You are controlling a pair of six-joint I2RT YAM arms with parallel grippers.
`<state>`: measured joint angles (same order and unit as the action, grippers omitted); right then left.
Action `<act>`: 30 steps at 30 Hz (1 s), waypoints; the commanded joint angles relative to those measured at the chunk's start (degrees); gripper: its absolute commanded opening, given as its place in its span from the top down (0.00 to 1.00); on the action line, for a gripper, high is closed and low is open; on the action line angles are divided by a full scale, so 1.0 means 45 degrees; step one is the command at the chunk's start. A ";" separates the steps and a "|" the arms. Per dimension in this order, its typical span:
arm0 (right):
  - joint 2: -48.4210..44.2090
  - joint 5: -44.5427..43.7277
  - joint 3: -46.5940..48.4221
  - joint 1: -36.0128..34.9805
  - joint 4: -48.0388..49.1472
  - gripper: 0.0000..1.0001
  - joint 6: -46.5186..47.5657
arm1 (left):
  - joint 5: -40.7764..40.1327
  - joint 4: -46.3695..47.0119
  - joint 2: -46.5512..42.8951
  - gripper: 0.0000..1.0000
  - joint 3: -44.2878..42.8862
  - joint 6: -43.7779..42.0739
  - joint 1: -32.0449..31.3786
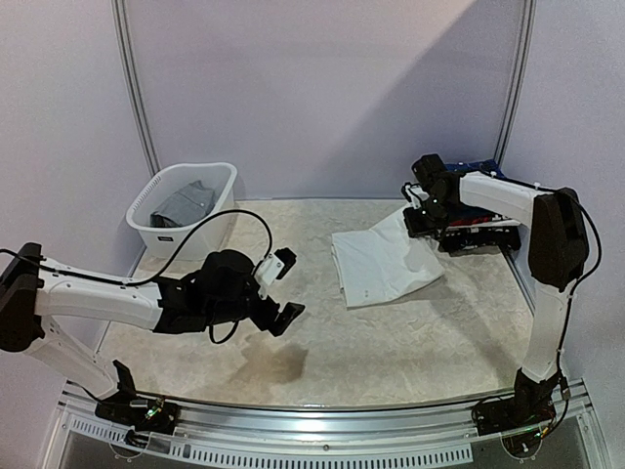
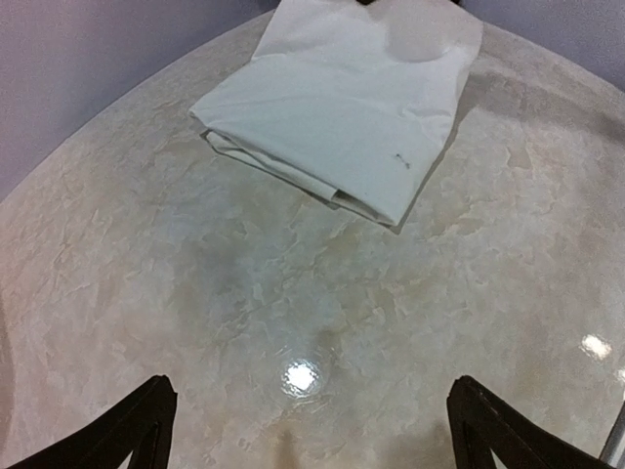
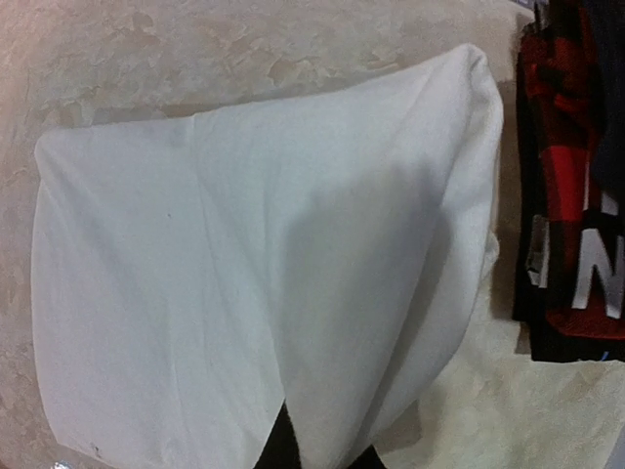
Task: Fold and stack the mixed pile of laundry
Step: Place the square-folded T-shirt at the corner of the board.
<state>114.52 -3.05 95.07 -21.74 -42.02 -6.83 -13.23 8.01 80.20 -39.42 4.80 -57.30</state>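
A folded white shirt point(image 1: 381, 262) point(image 2: 342, 107) point(image 3: 244, 264) lies on the table right of centre. My right gripper point(image 1: 415, 217) point(image 3: 314, 451) is shut on its far right corner, and that corner is lifted off the table. Its fingers are mostly hidden under the cloth in the right wrist view. A grey garment point(image 1: 184, 203) lies in the basket. My left gripper point(image 1: 288, 286) point(image 2: 312, 435) hovers open above bare table, to the left of the white shirt, holding nothing.
A white slotted basket point(image 1: 223, 178) stands at the back left. A stack of folded red and black clothes point(image 1: 479, 233) point(image 3: 566, 195) sits at the far right, just beside the right gripper. The table's point(image 1: 391, 342) front rail runs along the near edge.
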 commanded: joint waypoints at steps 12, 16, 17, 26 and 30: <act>-0.0247 -0.2317 0.2812 -0.0075 -0.0644 1.00 0.1267 | -0.0100 0.0552 0.0380 0.01 0.0029 -0.0031 0.0228; -0.0240 -0.2696 0.3670 -0.0299 -0.1013 1.00 0.1381 | -0.0057 0.0629 0.0437 0.01 0.0029 -0.0050 0.0249; -0.0235 -0.2794 0.3868 -0.0305 -0.1104 1.00 0.1381 | -0.0063 0.0630 0.0456 0.01 0.0029 -0.0048 0.0242; -0.0270 -0.3646 0.5688 -0.0551 -0.2059 1.00 0.1380 | 0.0078 0.0654 0.0503 0.01 0.0059 0.0006 0.0247; -0.0162 -0.4038 0.6608 -0.0704 -0.2600 1.00 0.1822 | 0.0234 0.0660 0.0478 0.01 0.0082 0.0046 0.0245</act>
<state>114.52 -17.89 120.09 -23.86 -51.99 -0.75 -13.02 10.00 81.71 -39.42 4.75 -56.93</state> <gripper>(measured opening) 0.071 0.987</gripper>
